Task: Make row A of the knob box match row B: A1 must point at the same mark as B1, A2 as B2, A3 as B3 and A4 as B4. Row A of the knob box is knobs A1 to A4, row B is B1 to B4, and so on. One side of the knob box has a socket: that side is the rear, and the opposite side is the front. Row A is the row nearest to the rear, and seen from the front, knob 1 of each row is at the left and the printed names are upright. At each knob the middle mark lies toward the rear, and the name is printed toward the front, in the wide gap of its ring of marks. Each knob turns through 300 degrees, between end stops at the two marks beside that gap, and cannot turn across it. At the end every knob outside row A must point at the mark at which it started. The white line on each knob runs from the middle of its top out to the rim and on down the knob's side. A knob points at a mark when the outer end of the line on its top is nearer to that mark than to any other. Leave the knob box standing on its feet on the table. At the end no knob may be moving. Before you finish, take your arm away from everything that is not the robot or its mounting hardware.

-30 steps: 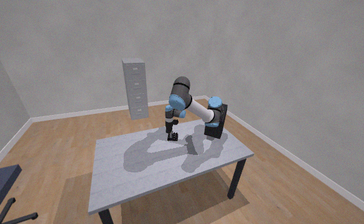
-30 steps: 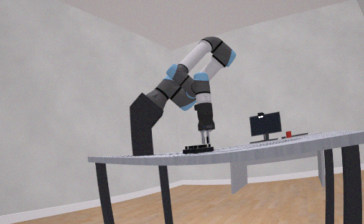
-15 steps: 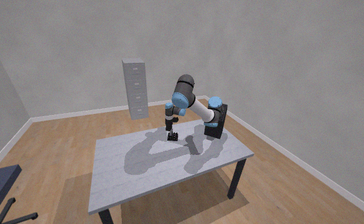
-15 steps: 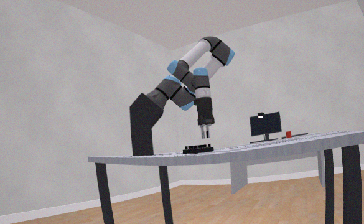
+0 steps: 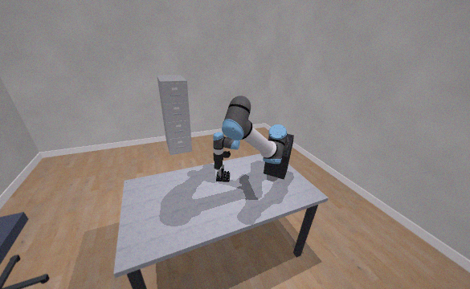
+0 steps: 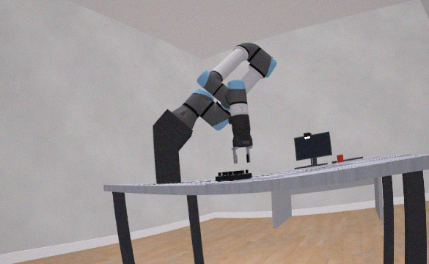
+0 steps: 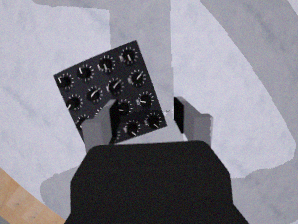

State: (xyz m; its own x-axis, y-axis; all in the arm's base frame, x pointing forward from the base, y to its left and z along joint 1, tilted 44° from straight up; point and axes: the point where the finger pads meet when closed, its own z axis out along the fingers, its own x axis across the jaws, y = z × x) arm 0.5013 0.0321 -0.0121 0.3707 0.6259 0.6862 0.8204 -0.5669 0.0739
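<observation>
The black knob box (image 5: 224, 177) (image 6: 233, 177) (image 7: 95, 84) stands on the table. The printed names seem to lie left of the knobs in the wrist view, so row A seems to be the right-hand column. There A1 (image 7: 129, 56) has its line downward, like B1 (image 7: 106, 64). A2 (image 7: 138, 78) and B2 (image 7: 116, 86) point up-right. A3 (image 7: 146, 101) and B3 (image 7: 123, 107) seem to point left. A4 (image 7: 154, 120) and B4 (image 7: 132, 128) seem to point down-right. My gripper (image 6: 242, 162) (image 7: 146, 109) is open and empty above the box; its left finger hides some knobs.
The table (image 5: 146, 229) (image 6: 346, 177) carries the arm's black pedestal (image 6: 167, 154). A monitor (image 6: 313, 146) and a red cup (image 6: 340, 158) show behind in the exterior view. A filing cabinet (image 5: 175, 116) stands beyond the table.
</observation>
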